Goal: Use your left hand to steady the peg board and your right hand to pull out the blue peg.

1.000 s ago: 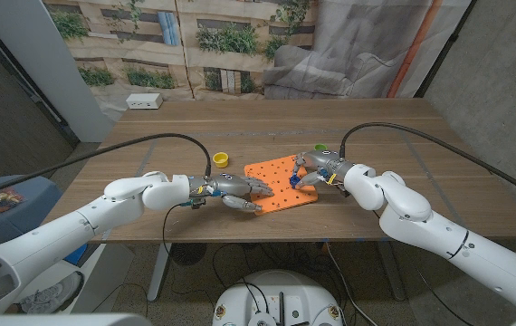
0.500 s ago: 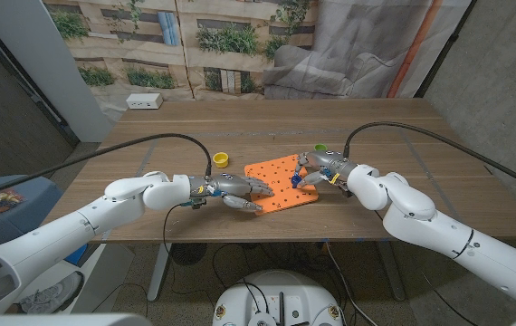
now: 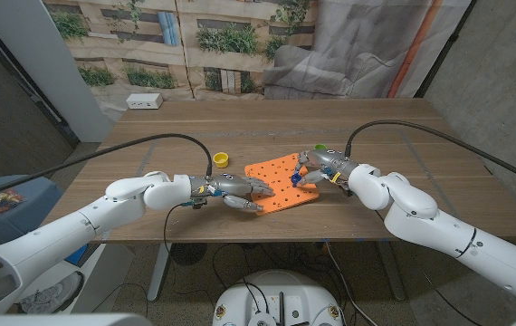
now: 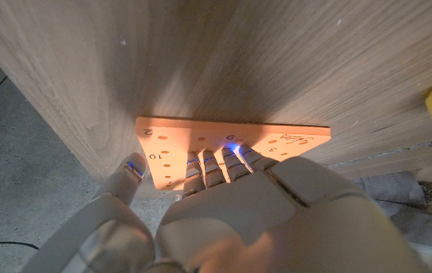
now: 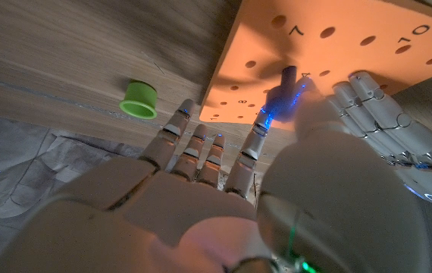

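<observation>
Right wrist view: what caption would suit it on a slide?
Right hand pinches the blue peg on the orange peg board, green cap nearby.

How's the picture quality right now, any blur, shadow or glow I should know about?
Head view: sharp, evenly lit. Left wrist view: left hand close and blurred, orange peg board sharp. Right wrist view: right hand soft-focused, blue fingertip lights glow near the blue peg, a shadow falls across the board.

Robot test lab / demo bay, not a home. Wooden tabletop (image 3: 376,136) on a metal-leg frame w/ bare concrete floor below. Printed garden-fence backdrop (image 3: 195,41) hung behind the far edge, grey tarp (image 3: 367,45) at far right, grey wall panels either side. Small white box (image 3: 144,101) near far left corner.
</observation>
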You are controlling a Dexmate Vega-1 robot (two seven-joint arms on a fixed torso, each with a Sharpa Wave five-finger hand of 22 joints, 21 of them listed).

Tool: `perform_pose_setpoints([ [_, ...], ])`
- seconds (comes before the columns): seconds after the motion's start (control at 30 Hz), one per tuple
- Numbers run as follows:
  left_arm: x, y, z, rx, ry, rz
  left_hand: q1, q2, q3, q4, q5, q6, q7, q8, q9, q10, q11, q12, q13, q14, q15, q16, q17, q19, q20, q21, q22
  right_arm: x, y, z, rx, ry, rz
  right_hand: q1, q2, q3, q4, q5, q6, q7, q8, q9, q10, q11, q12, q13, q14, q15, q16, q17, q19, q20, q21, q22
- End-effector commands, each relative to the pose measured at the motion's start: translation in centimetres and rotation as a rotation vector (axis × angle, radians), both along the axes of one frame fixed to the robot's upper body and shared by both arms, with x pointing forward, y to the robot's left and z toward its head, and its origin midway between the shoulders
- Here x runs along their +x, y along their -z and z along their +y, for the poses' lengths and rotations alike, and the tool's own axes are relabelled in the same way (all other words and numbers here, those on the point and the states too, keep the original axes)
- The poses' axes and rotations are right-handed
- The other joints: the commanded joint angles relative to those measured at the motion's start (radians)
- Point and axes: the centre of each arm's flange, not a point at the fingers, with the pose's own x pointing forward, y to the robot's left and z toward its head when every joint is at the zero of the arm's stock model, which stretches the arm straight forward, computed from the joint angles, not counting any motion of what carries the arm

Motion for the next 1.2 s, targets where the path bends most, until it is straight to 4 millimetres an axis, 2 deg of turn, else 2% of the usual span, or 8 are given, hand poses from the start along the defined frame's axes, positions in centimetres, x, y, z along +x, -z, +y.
perform_pose_setpoints([
  [0.03,0.0,0.2,0.0,-0.006,-0.007,0.005,0.009,0.076,0.005,-0.001,0.000,0.010,-0.003,0.001,0.005,0.018,0.008,0.005,0.002,0.015,-0.079,0.002,0.004,0.007,-0.166,0.006,0.002,-0.1,-0.3,-0.2,0.033,-0.010,0.013,0.008,0.022,-0.003,-0.002,0.005,0.080,-0.025,0.034,0.015,0.009,0.002,0.002,0.006,0.003,-0.011,0.009,0.003,0.004,0.002,-0.002,0.001],
  [0.6,0.1,0.0,-0.1,0.002,-0.010,0.011,0.009,0.076,0.005,-0.002,0.000,0.013,-0.001,0.001,0.005,0.024,0.008,0.005,0.002,0.019,-0.080,0.003,0.005,0.009,-0.166,0.005,0.002,-0.1,-0.6,-1.0,0.068,-0.013,0.026,0.008,0.024,-0.009,-0.001,0.006,0.084,-0.025,0.035,0.014,0.008,0.004,-0.001,0.006,-0.001,-0.010,0.009,0.007,0.004,0.003,-0.003,0.001],
  [1.2,0.2,-0.3,-0.3,0.003,-0.014,0.000,0.010,0.077,0.005,-0.004,-0.001,0.013,-0.002,-0.001,0.005,0.021,0.009,0.002,0.002,0.017,-0.078,0.001,0.005,0.009,-0.165,0.004,0.002,-0.9,-2.8,-2.0,0.070,-0.011,0.011,0.002,0.021,-0.020,-0.001,0.006,0.079,-0.024,0.032,0.013,0.000,0.010,-0.007,0.006,-0.016,0.005,0.004,0.009,-0.004,0.012,-0.007,0.001],
])
